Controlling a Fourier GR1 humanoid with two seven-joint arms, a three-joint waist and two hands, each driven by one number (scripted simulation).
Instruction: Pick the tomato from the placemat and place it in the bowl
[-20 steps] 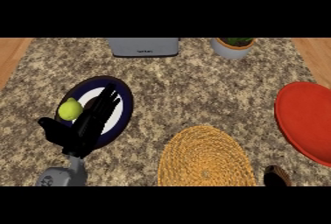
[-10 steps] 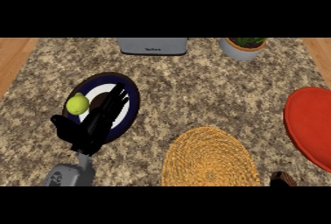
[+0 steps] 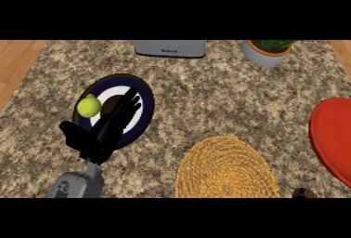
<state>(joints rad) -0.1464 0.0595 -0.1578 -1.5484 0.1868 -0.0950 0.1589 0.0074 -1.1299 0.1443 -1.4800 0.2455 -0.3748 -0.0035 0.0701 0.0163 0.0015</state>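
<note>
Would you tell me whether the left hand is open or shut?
Open: the left hand lays straight fingers over the bowl, gripping nothing.

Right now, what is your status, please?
Left hand open over blue dish. Yellow-green fruit on dish, beside hand, not held. Dark brown object at lower edge. Nothing blocks fruit.

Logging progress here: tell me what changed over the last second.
Almost nothing. Everything slid slightly right in the view. The left robot hand stays open over the dark blue bowl, the yellow-green fruit lying in it beside the hand. The woven placemat and red plate are as before.
</note>
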